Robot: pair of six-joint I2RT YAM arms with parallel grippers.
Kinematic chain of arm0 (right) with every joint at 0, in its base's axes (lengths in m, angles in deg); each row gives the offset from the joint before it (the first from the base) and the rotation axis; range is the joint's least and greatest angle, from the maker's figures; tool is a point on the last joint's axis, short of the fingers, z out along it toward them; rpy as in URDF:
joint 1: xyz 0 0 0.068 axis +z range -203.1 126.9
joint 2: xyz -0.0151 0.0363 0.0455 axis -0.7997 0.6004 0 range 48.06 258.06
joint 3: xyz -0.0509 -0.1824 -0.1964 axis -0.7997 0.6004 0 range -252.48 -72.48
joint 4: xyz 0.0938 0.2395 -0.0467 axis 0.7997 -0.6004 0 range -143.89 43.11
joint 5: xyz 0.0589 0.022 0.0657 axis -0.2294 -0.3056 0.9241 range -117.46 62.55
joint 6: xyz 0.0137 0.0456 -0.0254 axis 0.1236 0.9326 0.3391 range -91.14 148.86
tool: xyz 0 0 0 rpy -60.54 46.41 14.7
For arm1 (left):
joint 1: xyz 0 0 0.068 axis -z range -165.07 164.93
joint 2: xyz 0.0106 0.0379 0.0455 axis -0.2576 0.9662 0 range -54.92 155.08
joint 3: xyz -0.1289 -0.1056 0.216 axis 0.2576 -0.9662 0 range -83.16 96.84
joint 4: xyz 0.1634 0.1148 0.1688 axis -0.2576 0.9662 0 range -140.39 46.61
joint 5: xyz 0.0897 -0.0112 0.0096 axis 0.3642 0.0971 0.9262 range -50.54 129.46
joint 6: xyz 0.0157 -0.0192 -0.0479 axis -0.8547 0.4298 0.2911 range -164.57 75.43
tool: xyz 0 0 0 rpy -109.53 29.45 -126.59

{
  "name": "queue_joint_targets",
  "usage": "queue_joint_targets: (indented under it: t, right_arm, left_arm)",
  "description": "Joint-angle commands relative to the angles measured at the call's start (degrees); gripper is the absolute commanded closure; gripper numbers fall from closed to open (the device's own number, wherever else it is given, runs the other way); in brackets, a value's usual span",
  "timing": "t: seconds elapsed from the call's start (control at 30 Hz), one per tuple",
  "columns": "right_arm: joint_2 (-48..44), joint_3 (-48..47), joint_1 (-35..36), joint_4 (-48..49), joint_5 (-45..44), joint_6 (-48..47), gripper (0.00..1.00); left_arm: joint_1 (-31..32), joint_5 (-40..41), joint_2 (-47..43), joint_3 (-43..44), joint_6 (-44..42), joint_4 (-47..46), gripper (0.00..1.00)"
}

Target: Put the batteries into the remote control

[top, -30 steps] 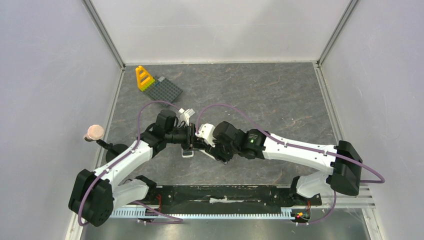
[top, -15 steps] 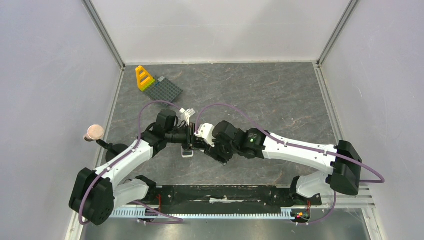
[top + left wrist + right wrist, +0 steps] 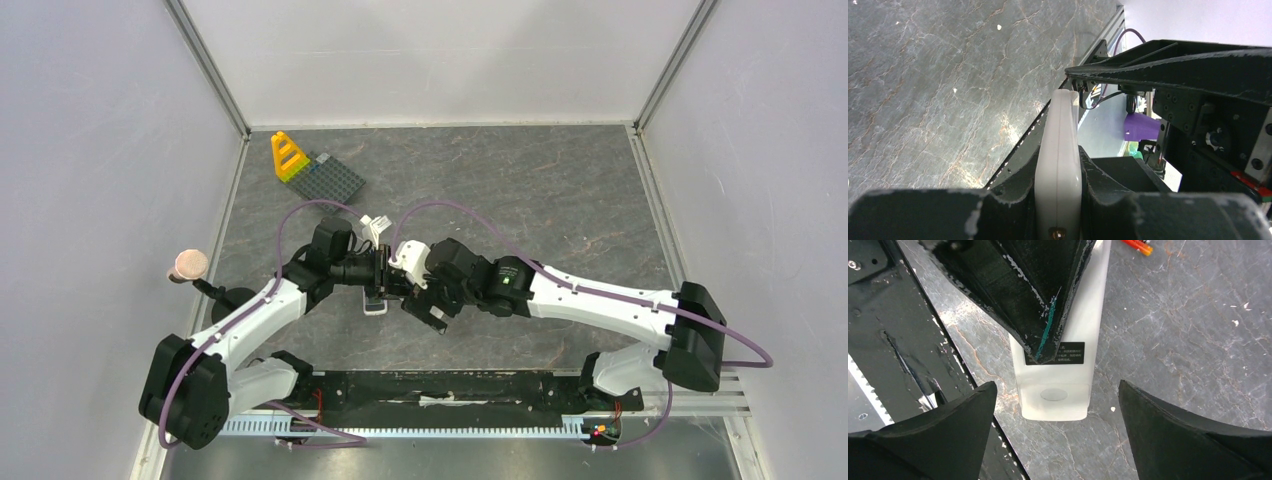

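The white remote (image 3: 1055, 372) lies back up, with a black label, well above the grey table. My left gripper (image 3: 384, 284) is shut on it; in the left wrist view the remote (image 3: 1058, 170) stands edge-on, clamped between both dark pads. One left finger (image 3: 1018, 290) covers the remote's upper part. My right gripper (image 3: 1057, 390) is open and empty, and hovers over the remote's free end, one finger on each side and clear of it. In the top view it (image 3: 428, 306) sits right next to the left gripper. A red-orange battery pair (image 3: 1137, 245) lies beyond the remote. The blue-purple pair is out of view.
A yellow toy (image 3: 289, 156) and a grey baseplate (image 3: 335, 179) lie at the far left. A small white part (image 3: 373, 226) is fixed to my left gripper. A pink-capped post (image 3: 187, 265) stands by the left wall. A black rail (image 3: 450, 386) runs along the near edge.
My right gripper has opened wider over the remote's end. My left gripper keeps the remote in the same place.
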Motion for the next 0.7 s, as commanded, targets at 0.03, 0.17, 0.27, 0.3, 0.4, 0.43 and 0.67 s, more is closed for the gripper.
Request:
queue_joint_targets:
  t: [0.03, 0.17, 0.27, 0.3, 0.4, 0.43, 0.67]
  right_arm:
    - [-6.44, -2.11, -0.56, 4.92, -1.32, 4.79, 0.02]
    - [-11.60, 0.15, -2.75, 7.20, -4.05, 14.13, 0.02]
    - [-14.98, 1.21, -5.23, 6.61, -8.42, 26.37, 0.02]
    - [-16.04, 1.66, -5.66, 6.51, -9.09, 29.79, 0.02]
    - [-19.37, 3.25, -5.73, 6.11, -12.04, 39.86, 0.02]
    - [-20.41, 4.06, -5.84, 6.03, -12.49, 43.64, 0.02]
    - [-29.48, 14.04, -5.79, 15.56, -9.80, 58.38, 0.03]
  left_arm:
    - [-0.45, -2.55, -0.48, 2.40, 1.72, -3.53, 0.98]
    - [-0.46, -2.73, -2.15, 2.37, 4.28, -5.15, 0.98]
    - [-0.44, -3.21, -3.98, 2.22, 7.18, -7.02, 0.98]
    - [-0.48, -3.55, -4.77, 2.07, 8.56, -8.00, 0.98]
    - [-0.47, -4.08, -6.36, 1.80, 12.07, -11.15, 0.98]
    - [-0.48, -4.20, -6.75, 1.88, 13.16, -11.93, 0.98]
    - [-0.45, -4.41, -9.60, 0.60, 26.98, -22.24, 0.98]
